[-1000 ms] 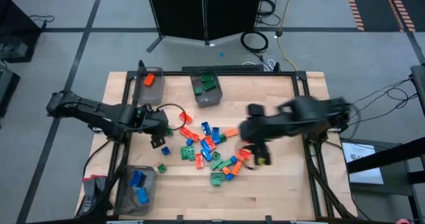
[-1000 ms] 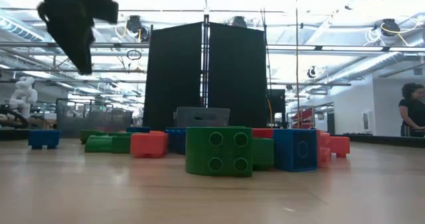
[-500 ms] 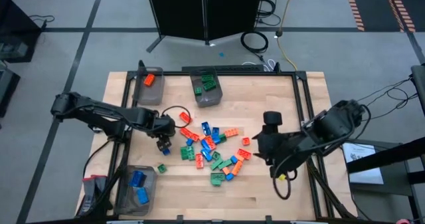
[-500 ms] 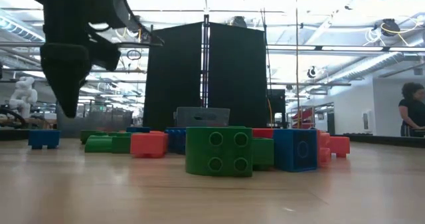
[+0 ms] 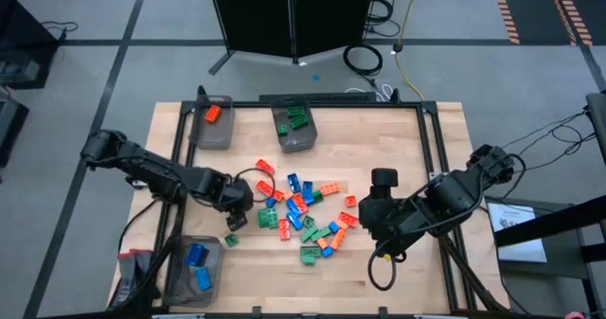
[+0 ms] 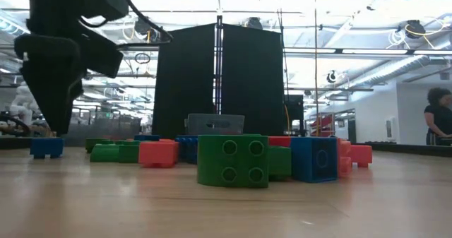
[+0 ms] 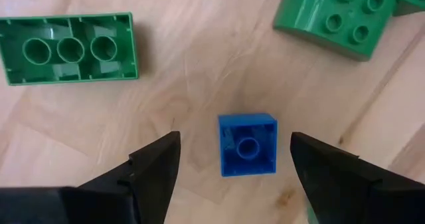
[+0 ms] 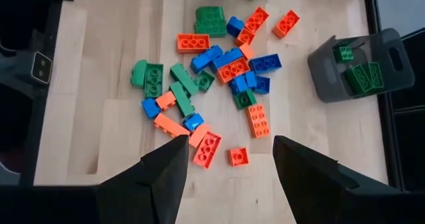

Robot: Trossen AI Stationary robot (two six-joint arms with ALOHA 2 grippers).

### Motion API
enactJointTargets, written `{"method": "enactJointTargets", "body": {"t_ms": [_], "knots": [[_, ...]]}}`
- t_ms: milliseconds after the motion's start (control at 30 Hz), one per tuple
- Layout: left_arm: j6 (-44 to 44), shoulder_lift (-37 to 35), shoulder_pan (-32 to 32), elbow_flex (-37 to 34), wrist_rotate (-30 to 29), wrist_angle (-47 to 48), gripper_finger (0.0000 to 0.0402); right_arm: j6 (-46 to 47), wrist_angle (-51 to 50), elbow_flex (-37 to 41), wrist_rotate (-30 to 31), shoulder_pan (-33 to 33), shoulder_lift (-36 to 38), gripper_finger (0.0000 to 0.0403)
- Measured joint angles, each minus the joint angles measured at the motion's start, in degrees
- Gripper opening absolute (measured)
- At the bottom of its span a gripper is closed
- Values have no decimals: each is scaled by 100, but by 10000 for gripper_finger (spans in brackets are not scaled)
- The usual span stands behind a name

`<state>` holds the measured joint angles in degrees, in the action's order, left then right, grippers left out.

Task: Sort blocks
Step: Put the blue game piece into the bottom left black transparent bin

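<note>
Light wooden table (image 5: 398, 134), black metal frame along edges. Three dark translucent bins on it: one at far left corner (image 5: 210, 135), one at far edge near middle (image 5: 296, 139), one at near left corner (image 5: 182, 281). Black panel (image 5: 289, 16) stands behind table; coiled black cable (image 5: 363, 59) and yellow cord (image 5: 405, 21) on grey floor. Person (image 6: 438, 121) at far right of room, possibly standing.

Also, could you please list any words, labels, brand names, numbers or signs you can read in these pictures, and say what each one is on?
There are none that can be read.
The blocks show only plain studs, with no readable marking.
The bins carry no visible label.
The small panel on the dark equipment at the table's edge shows no legible text.
</note>
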<state>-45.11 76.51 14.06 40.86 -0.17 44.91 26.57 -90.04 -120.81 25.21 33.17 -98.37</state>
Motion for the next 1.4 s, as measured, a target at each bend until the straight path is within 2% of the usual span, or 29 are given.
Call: {"method": "enactJointTargets", "body": {"t_ms": [167,733,867,1133,1333,1400], "knots": [[-109,8,246,0,-454,3,286,41,2,2,28,0,0,215],[64,1000,537,28,-335,-163,283,279,2,2,28,0,2,215],[380,1025,505,23,-325,-301,250,279,2,2,26,0,0,213],[561,1021,466,22,-280,-367,126,277,2,2,31,0,0,209],[525,907,466,45,-346,-285,118,277,2,2,33,0,0,209],[508,884,476,164,-606,-49,118,277,2,2,33,0,0,209]]}}
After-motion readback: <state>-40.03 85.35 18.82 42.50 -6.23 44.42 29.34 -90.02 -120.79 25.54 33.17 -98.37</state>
